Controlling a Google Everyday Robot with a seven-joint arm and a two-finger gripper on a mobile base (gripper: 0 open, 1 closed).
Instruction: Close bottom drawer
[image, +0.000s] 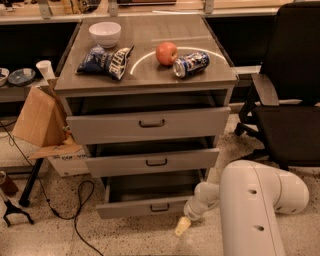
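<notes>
The bottom drawer (145, 206) is the lowest grey drawer of the cabinet, with a short front panel and a small dark bar handle (159, 207). It stands partly open, and a strip of its plain grey inner tray (150, 192) shows. My gripper (182, 226) hangs at the end of the white arm (250, 200), low near the floor. It is just in front of and below the drawer's right front corner. Its cream tip points down to the left.
The top drawer (150, 125) and middle drawer (155, 161) stand slightly open. On the cabinet top are a white bowl (105, 32), a chip bag (107, 60), an apple (166, 52) and a can (191, 64). A black chair (290, 100) stands right, a cardboard box (42, 125) left, a cable (75, 210) on the floor.
</notes>
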